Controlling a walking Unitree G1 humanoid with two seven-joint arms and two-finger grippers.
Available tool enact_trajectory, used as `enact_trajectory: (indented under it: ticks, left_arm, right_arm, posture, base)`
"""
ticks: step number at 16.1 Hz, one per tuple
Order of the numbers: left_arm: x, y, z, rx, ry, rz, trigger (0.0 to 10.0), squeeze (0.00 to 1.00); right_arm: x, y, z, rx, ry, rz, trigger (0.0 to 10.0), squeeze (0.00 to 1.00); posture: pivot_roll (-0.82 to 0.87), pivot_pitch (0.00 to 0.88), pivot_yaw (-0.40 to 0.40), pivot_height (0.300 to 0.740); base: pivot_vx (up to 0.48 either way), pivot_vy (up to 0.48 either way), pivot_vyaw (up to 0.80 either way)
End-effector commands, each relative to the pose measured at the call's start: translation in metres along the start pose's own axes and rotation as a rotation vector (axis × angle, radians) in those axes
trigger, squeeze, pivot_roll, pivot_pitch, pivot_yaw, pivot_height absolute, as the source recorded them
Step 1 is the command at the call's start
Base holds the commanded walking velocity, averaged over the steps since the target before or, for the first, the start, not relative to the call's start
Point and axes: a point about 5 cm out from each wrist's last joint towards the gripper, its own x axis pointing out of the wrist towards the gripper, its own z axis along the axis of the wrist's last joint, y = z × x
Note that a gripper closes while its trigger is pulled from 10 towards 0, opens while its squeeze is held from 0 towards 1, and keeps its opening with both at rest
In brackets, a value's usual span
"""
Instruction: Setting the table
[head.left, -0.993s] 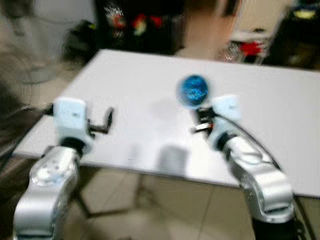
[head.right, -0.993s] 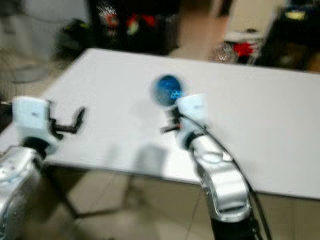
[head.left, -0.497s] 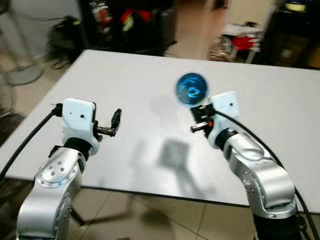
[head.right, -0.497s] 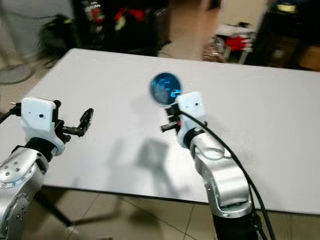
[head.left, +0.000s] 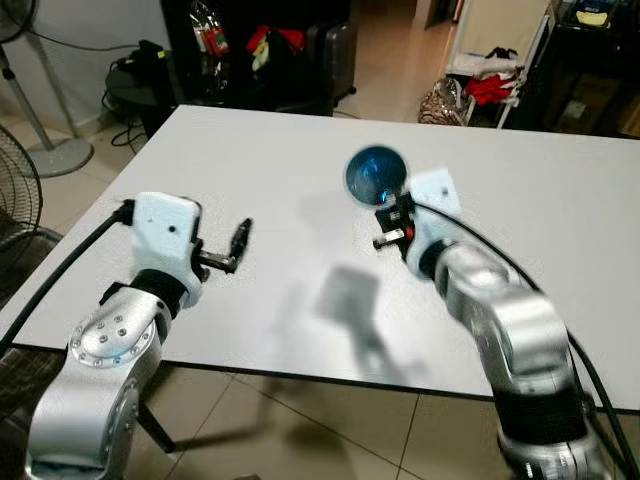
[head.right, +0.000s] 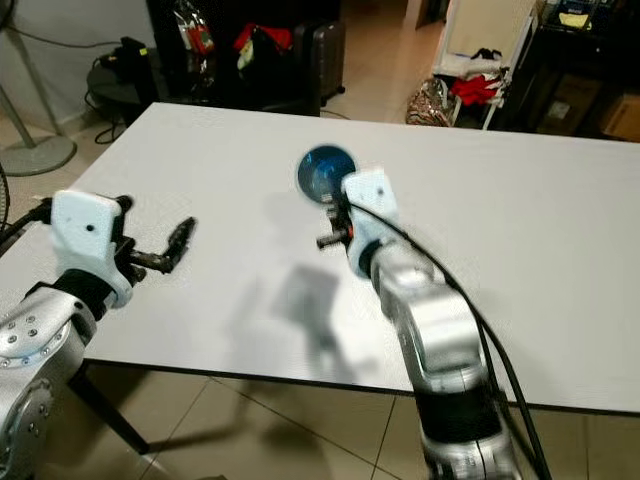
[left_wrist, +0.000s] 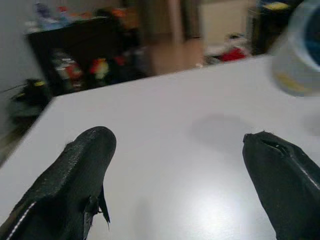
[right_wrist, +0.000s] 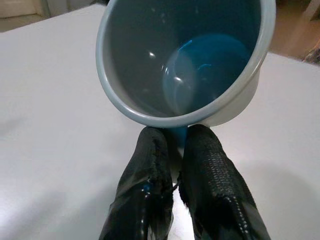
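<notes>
Above white table (head.left: 250, 160) | one blue cup (head.left: 374, 174) pinched by right tool (right_wrist: 172, 150) | left tool (left_wrist: 175, 170) empty, spread

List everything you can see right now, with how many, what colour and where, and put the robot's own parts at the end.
Cup: one, blue inside with a pale rim, held tilted above the table's middle.
Table: one, white, directly before the robot.
Fan: one, dark grille, on the floor at the robot's left.
Suitcase: one, dark, beyond the table's far edge.
Red items: a few, on a rack past the table, far right.
Left gripper: one, black fingers open, over the table's left part.
Right gripper: one, black fingers pinching the cup's handle.
</notes>
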Motion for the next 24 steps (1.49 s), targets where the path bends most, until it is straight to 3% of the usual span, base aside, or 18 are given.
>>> enact_trajectory:
  ticks: [1,6,11,17,24]
  left_arm:
    - [0.001,-0.004,-0.003,0.015,0.023,-0.098,10.0,0.0]
    - [-0.006,-0.008,-0.009,0.059,0.083,-0.319,10.0,0.0]
    - [-0.009,-0.011,-0.009,0.033,0.088,-0.375,10.0,0.0]
    - [-0.008,-0.01,-0.008,0.041,0.108,-0.419,10.0,0.0]
    - [-0.007,-0.013,-0.009,0.044,0.136,-0.464,10.0,0.0]
  right_arm:
    - [0.007,-0.003,0.003,0.035,0.036,0.016,10.0,0.0]
    - [0.035,-0.002,0.015,0.221,0.187,0.097,10.0,0.0]
    - [0.051,-0.004,0.013,0.366,0.262,0.073,10.0,0.0]
    - [0.066,0.002,0.025,0.448,0.34,0.124,10.0,0.0]
    - [0.079,0.005,0.019,0.558,0.367,0.117,10.0,0.0]
  posture:
    - [-0.02,0.017,-0.007,0.74]
    - [-0.02,0.005,0.001,0.74]
    - [-0.02,0.0,0.01,0.74]
    - [-0.02,0.016,0.018,0.74]
    - [-0.01,0.028,0.027,0.74]
  base:
    - [0.0,0.0,0.0]
    - [0.0,0.0,0.0]
    - [0.0,0.0,0.0]
    - [0.0,0.0,0.0]
    - [0.0,0.0,0.0]
